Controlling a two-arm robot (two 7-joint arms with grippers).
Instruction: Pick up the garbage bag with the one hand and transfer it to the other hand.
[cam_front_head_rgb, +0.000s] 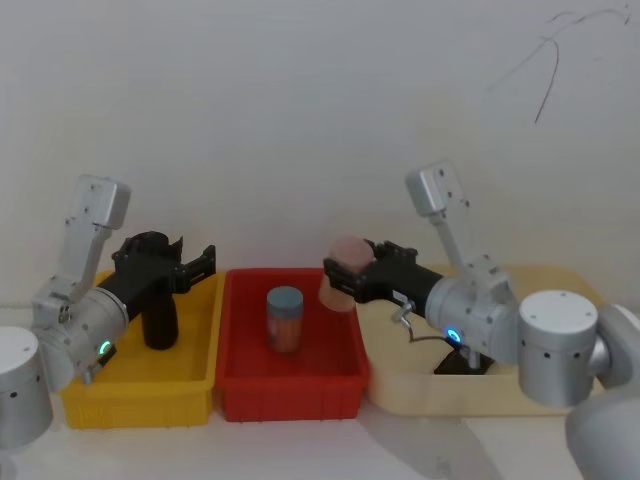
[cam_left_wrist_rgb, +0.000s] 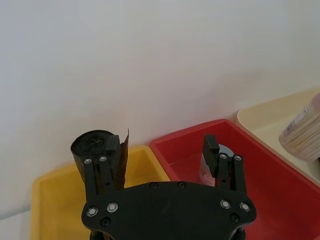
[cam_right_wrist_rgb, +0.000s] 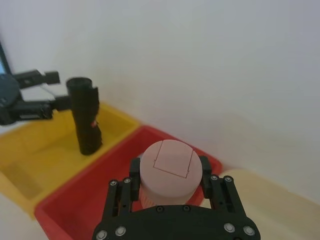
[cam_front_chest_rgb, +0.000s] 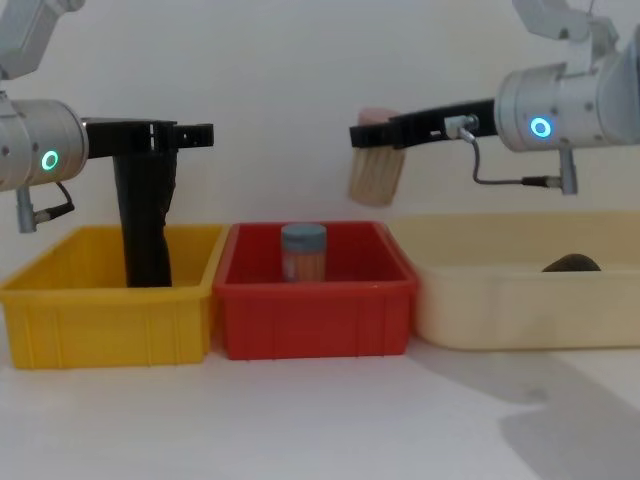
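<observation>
The garbage bag (cam_front_head_rgb: 159, 322) is a glossy black roll standing upright in the yellow bin (cam_front_head_rgb: 140, 392), with a small red label (cam_right_wrist_rgb: 92, 124) on its side. My left gripper (cam_front_head_rgb: 196, 262), the one with the green ring, hovers open at the roll's top. One of its fingers (cam_left_wrist_rgb: 112, 145) lies against the roll's upper end (cam_left_wrist_rgb: 91, 144), and the roll is not between the fingers. My right gripper (cam_front_head_rgb: 342, 276), with the blue ring, is raised near the red bin's right wall and is shut on a pink-capped container (cam_right_wrist_rgb: 171, 160).
In the middle, a red bin (cam_front_head_rgb: 290, 392) holds a jar with a blue lid (cam_front_head_rgb: 284, 318). On the right, a beige tray (cam_front_head_rgb: 470, 390) contains a dark object (cam_front_chest_rgb: 572, 264). A white wall stands close behind the bins.
</observation>
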